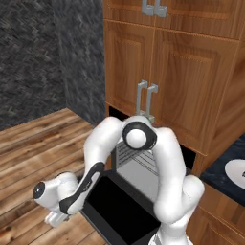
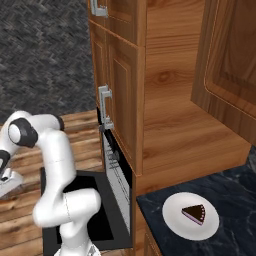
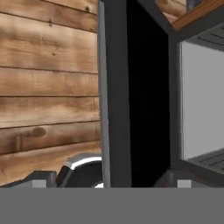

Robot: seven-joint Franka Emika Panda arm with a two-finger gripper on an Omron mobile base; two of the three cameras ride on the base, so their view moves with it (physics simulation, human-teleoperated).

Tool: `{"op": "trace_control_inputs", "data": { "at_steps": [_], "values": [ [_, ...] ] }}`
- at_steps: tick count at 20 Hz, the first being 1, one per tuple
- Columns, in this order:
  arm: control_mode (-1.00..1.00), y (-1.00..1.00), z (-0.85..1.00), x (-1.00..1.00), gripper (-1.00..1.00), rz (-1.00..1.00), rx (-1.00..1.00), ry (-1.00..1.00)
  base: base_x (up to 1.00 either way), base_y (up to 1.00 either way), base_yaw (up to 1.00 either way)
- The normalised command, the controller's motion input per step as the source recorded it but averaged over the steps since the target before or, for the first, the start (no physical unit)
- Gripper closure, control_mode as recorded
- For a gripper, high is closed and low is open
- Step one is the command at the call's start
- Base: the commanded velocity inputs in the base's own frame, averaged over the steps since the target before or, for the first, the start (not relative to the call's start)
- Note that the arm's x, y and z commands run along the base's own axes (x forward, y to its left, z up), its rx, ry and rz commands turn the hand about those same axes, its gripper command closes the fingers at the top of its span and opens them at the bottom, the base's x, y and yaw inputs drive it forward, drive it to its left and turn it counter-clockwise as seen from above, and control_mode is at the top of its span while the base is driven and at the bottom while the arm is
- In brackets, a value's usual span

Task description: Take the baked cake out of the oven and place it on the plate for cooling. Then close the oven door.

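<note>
A: At far left, low over the wood floor [image 1: 33, 143], the gripper [image 1: 56, 219] hangs just off the outer edge of the oven door [image 1: 119, 210]. Can you read the fingers?

B: Not really. They're pale, small and half cut off in the left base view, and the hand view shows just two tips at its bottom edge. Can't tell how wide they stand or if they hold anything; probably nothing, but that's a poor angle.

A: Fine. Door next. It's dropped flat, a black glossy panel, with the arm's base standing over its near side. In the hand view its edge [image 3: 114, 96] runs as a grey strip next to the black face.

B: Then the oven [image 1: 139, 165] behind it, open. Pale grey inside, wire racks [image 2: 114, 162] visible, wooden cabinets [image 1: 172, 67] around and above with grey handles [image 1: 146, 98].

A: Right of that, the dark stone surface [image 2: 235, 200]. The plate [image 2: 172, 220] sits on it, near the cabinet side.

B: And the baked cake [image 2: 194, 213] lies on the plate, a dark brown wedge with a reddish layer, about centre. It's well apart from the gripper.

A: Plate rim [image 1: 237, 172] also clips in at the right of the left base view.
</note>
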Motion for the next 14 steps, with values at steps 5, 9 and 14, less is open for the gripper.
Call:
{"op": "trace_control_inputs", "data": {
  "at_steps": [5,9,14],
  "values": [
    [-1.0,0.51,-0.34,-0.02,-1.0,-0.09,-0.22,-0.22,0.0,0.0,0.0],
    [-1.0,0.39,-0.34,0.0,-1.0,-0.12,-0.2,-0.14,0.0,0.0,0.0],
    [-1.0,0.24,-0.34,0.0,-1.0,-0.14,-0.2,-0.12,0.0,0.0,0.0]
  ]
}}
